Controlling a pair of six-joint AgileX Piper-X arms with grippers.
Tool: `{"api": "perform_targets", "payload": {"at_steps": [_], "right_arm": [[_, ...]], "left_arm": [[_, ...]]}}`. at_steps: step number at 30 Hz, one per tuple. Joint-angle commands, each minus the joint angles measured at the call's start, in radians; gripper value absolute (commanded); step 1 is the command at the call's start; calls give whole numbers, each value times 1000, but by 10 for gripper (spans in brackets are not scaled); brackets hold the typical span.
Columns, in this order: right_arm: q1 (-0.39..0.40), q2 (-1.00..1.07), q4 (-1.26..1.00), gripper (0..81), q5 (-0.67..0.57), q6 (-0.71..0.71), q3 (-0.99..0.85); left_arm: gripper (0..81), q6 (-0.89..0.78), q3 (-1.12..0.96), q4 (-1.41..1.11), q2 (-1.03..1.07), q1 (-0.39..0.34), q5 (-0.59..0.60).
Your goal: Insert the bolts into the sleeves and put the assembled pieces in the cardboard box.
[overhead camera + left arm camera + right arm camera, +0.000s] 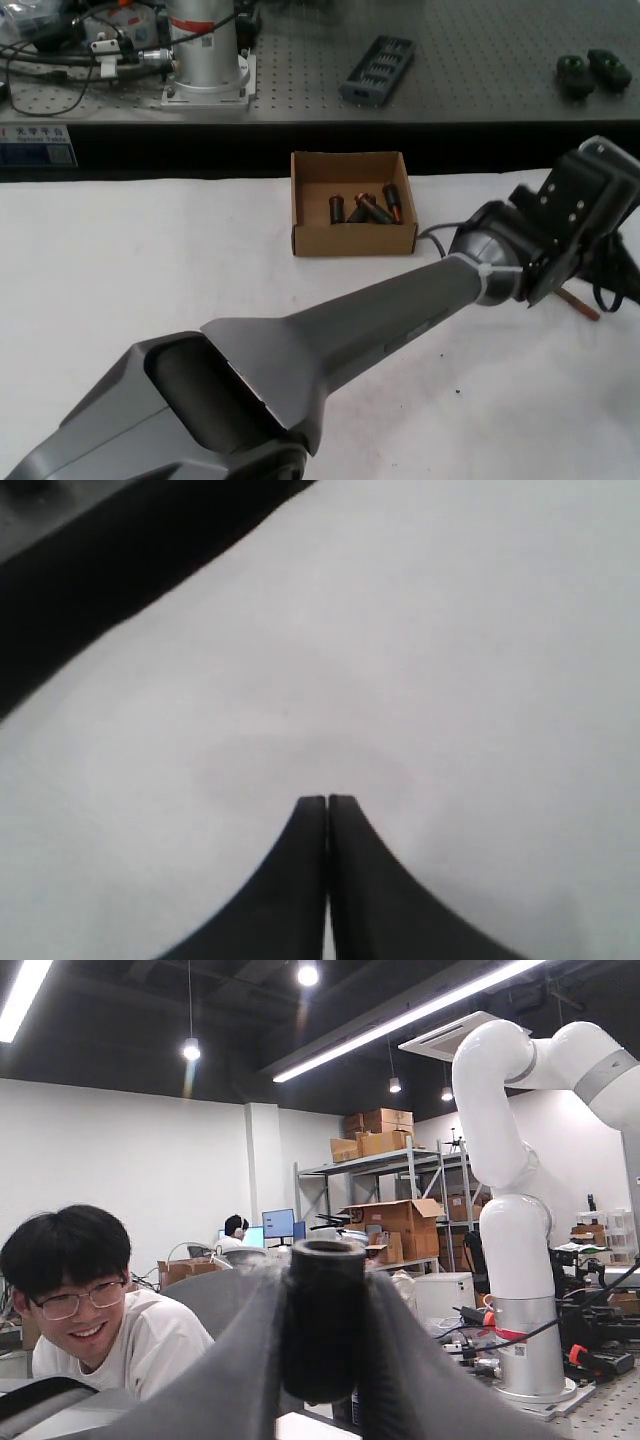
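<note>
My right pincer (322, 1285) pinches the sleeve (322, 1345), open end exposed for insertion, I judge. The left pincer (327, 805) is pressed together, empty, above the surface (450, 630).

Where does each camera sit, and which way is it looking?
High view: behind the arms, looking forward and down at the white cloth and cardboard box; an arm crosses it.
Left wrist view: on the left wrist, facing down at the cloth; shut left gripper shows.
Right wrist view: on the right wrist, facing out into the room; right gripper holds a sleeve.
Shared: high and left wrist views both see the cloth.
</note>
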Motion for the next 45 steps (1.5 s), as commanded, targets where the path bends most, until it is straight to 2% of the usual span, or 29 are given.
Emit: {"api": "perform_targets", "payload": {"at_steps": [1,6,11,21,34,39,45], "right_arm": [[3,-7,0,71,9,-5,-10],[3,-7,0,71,9,-5,-10],[3,-7,0,71,9,-5,-10],[3,-7,0,71,9,-5,-10],[3,-7,13,71,9,-7,-10],[3,-7,15,71,9,-22,-10],[3,-7,15,71,9,-22,-10]], "left_arm": [[6,-82,-9,32,36,3,43],[6,-120,-23,112,37,17,52],[6,-170,-35,184,37,36,123],[6,-234,-35,241,37,55,142],[6,-70,-37,529,-21,52,148],[6,-56,-37,712,-84,52,82],[6,-31,-37,962,-134,52,82]]}}
